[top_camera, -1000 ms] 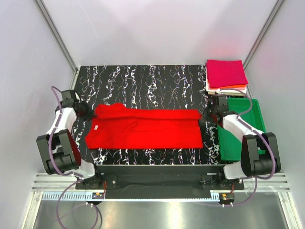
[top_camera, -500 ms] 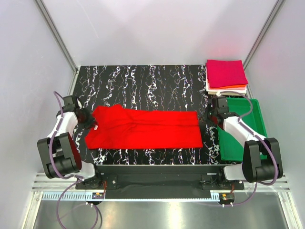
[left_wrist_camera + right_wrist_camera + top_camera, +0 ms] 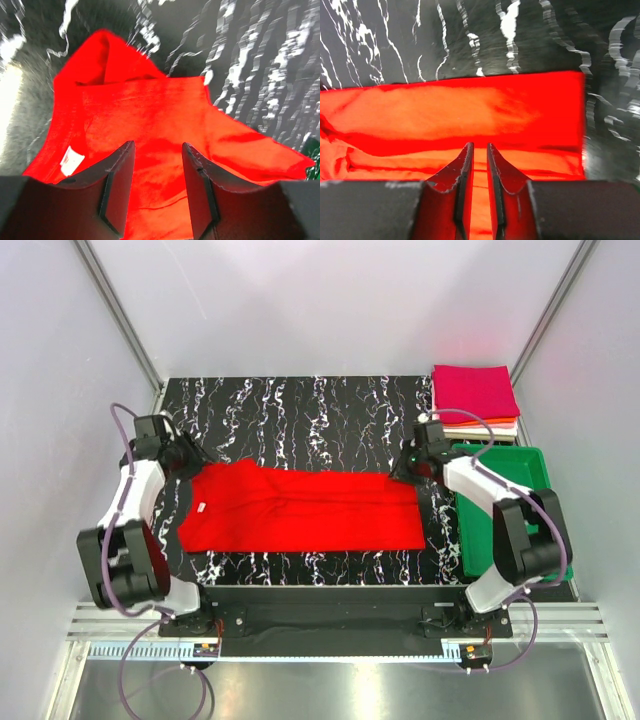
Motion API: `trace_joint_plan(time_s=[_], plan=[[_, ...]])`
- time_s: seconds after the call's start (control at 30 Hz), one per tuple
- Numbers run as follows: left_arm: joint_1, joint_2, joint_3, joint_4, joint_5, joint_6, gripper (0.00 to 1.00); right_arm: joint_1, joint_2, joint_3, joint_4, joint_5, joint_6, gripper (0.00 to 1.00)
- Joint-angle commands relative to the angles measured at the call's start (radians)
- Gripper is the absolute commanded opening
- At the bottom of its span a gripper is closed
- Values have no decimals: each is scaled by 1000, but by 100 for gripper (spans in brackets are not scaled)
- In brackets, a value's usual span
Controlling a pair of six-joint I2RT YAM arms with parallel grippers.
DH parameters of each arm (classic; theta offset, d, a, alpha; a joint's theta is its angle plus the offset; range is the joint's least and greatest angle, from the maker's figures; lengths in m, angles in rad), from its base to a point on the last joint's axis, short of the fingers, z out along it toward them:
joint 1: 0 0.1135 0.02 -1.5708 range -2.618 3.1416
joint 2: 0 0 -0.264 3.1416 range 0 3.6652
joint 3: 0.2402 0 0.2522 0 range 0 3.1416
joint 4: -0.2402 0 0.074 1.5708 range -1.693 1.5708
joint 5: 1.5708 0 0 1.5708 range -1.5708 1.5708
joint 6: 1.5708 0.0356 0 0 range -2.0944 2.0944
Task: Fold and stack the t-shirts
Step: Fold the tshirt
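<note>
A bright red t-shirt [image 3: 300,508] lies flat as a long band across the marbled table, with its collar end and white label to the left. My left gripper [image 3: 190,467] hovers over the shirt's far left corner with its jaws part open and empty [image 3: 157,147]; the red cloth [image 3: 150,115] lies below them. My right gripper [image 3: 405,468] is over the shirt's far right corner. Its jaws [image 3: 479,146] stand a narrow gap apart with nothing between them, above the cloth [image 3: 445,110]. A stack of folded shirts [image 3: 475,395], magenta on top with orange and white beneath, sits at the far right.
A green plastic tray [image 3: 510,510] stands at the right edge, beneath my right arm; a sliver of it shows in the left wrist view [image 3: 313,150]. White walls enclose the black marbled table [image 3: 300,410] on three sides.
Both grippers have moved toward the far edge of the shirt. The right one shifted left onto the shirt's far right corner. The left one's jaws stand apart. The shirt lies flatter.
</note>
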Motion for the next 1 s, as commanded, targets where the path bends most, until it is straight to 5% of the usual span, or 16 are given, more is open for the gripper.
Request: trace_joint_plan(time_s=[0.0,0.27,0.97], plan=[[1,92,4,45,53,-32,47,27,68,70,-5,-17,16,22],[-25,181,31,80,60,-54,47,27,194,129,-5,-3,11,20],[-56,91,50,67,3,-5,47,25,272,109,-66,210,20,15]])
